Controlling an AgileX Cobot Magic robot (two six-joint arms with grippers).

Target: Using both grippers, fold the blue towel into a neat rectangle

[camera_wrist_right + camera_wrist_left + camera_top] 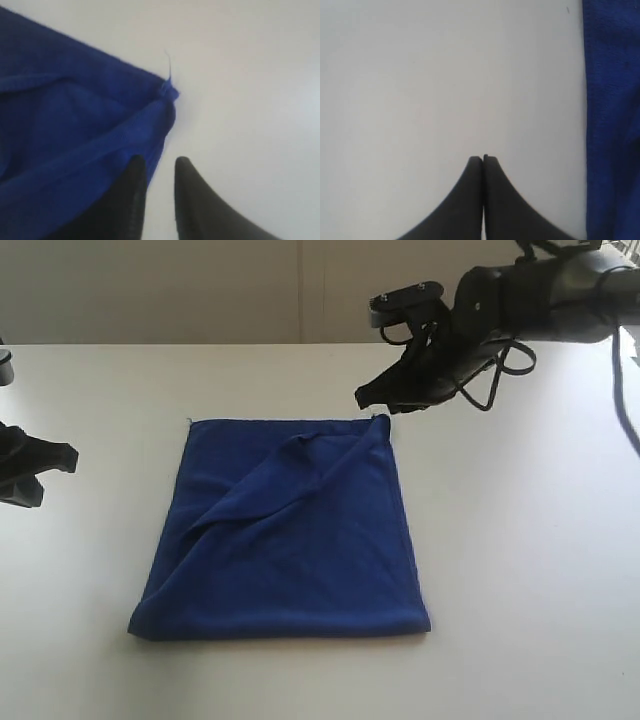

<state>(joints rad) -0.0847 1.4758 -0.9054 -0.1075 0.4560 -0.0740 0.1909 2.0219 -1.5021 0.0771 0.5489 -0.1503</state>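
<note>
Blue microfibre, the towel (300,550) lies flat in the middle of the white desk (520,540), doubled over into a rough rectangle with its fold toward the near edge. A loose diagonal ridge (265,490) of cloth runs across its upper layer, from the corner nearest the desk's far right corner down toward the towel's left side, so the top layer is not smooth. A thin thread (168,64) sticks out from that far right corner of the towel.

Right fingers (375,395) hang just beyond that same corner, on the far side of the towel. They stand a little apart with bare desk showing in the gap, and they have hold of nothing. Whether one finger brushes the towel's hem, I cannot tell.

Left fingers (60,455) sit over bare desk toward the left edge, clear of the towel. They are pressed together tip to tip and grip nothing.
</note>
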